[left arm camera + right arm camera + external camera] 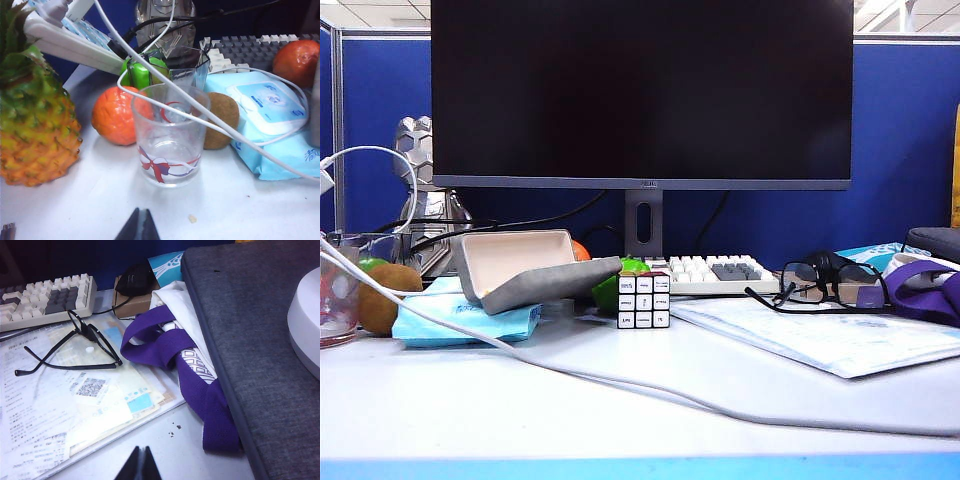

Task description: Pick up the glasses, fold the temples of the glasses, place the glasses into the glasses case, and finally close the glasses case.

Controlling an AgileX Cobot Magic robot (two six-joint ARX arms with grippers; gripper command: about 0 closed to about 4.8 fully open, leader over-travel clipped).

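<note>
1. One wide black monitor (641,92) fills the upper middle of the exterior view, its stand (644,222) rising in front of a blue partition wall (900,140).
2. Below it spreads a white desk (620,390), crossed by a white cable (570,372) from about nine o'clock toward four o'clock.
3. Neither arm appears in the exterior view. Each wrist camera shows only dark fingertips at six o'clock of its own picture, low over the desk.
4. Left gripper (138,226): its tips meet in a point, pinched together with nothing between them. Beyond it stand a clear tumbler (169,135) with a red ribbon print, a pineapple (35,110) and an orange fruit (114,115).
5. Right gripper (139,465): also clenched tight and empty, hovering beside a sheet of papers (65,405), a purple strap (185,370) and a grey padded surface (260,330).
6. At about nine o'clock of the exterior view the glasses case (525,266) lies open, beige lining showing, resting on a light blue tissue packet (460,322).
7. A small cube puzzle (643,300) stands near the centre, with a white and grey keyboard (712,272) behind it.
8. At about three o'clock the glasses (830,283) rest on the papers, well apart from the case, with the temples (65,366) spread open.
</note>
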